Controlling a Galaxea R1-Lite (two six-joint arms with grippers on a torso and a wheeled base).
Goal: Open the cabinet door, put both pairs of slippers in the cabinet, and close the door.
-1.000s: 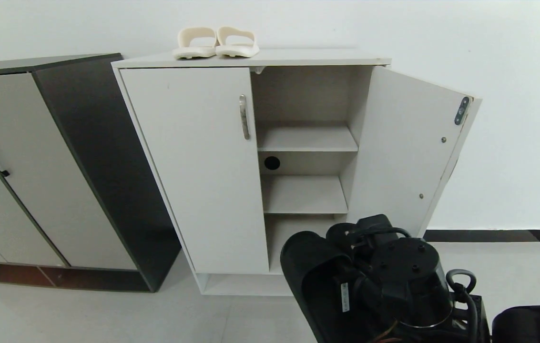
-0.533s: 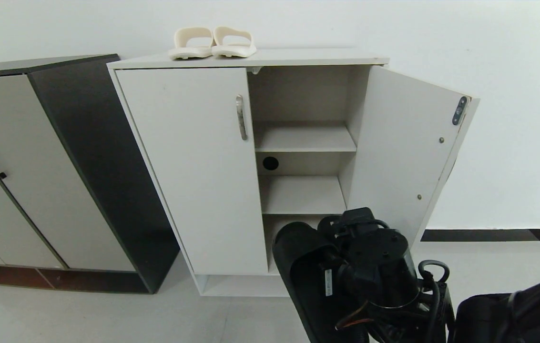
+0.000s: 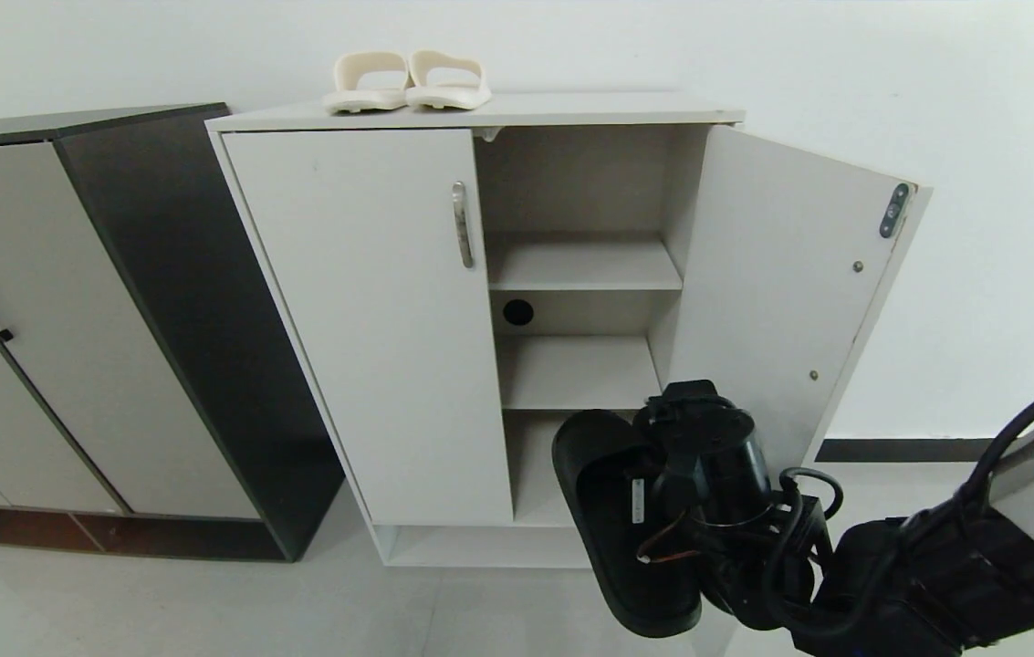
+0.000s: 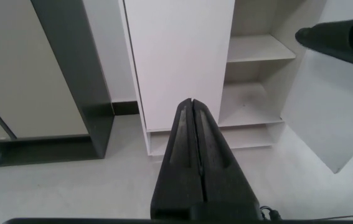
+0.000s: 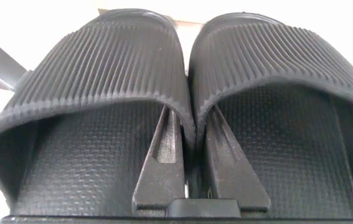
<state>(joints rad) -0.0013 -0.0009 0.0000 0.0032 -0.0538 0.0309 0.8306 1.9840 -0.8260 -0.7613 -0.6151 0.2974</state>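
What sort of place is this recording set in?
Likely a home-style entryway or a mock-up of one: a white shoe cabinet against a plain wall, cream slippers on top, black slippers held before it, a dark cabinet beside it.

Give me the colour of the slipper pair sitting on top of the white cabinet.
Cream, no pattern: the slippers show best in the head view.

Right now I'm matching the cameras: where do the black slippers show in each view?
Head view: black slippers low, right of centre, before the cabinet's bottom compartment.
Left wrist view: their dark tip beside the open door.
Right wrist view: side by side, close up, fingers where the straps meet.
Shared landmark: the cabinet's lower shelf.
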